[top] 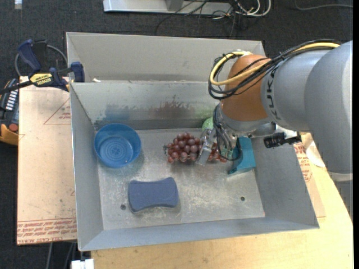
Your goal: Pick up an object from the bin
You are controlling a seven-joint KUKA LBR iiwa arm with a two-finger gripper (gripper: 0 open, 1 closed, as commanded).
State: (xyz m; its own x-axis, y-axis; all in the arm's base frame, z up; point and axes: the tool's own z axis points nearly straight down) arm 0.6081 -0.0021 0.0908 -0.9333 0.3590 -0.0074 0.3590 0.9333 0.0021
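Gripper (214, 150) down on a grape bunch (182, 147) near the middle of the bin (224, 206).
The knobbly, dark red bunch lies lengthwise along the back wall; the jaws stand spread astride its right end. Towards the left wall are a smooth round blue bowl (116, 144) and a waisted blue sponge (152, 195). The arm (303, 88) reads "KU".

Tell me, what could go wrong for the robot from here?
1. The gripper is down at the right end of the bunch of red grapes. A lumpy bunch caught at its edge might slip out or tip when lifted.
2. A teal thing lies close on the gripper's other side, so it could get nudged or dragged along.
The blue bowl and blue sponge lie apart and look safe.
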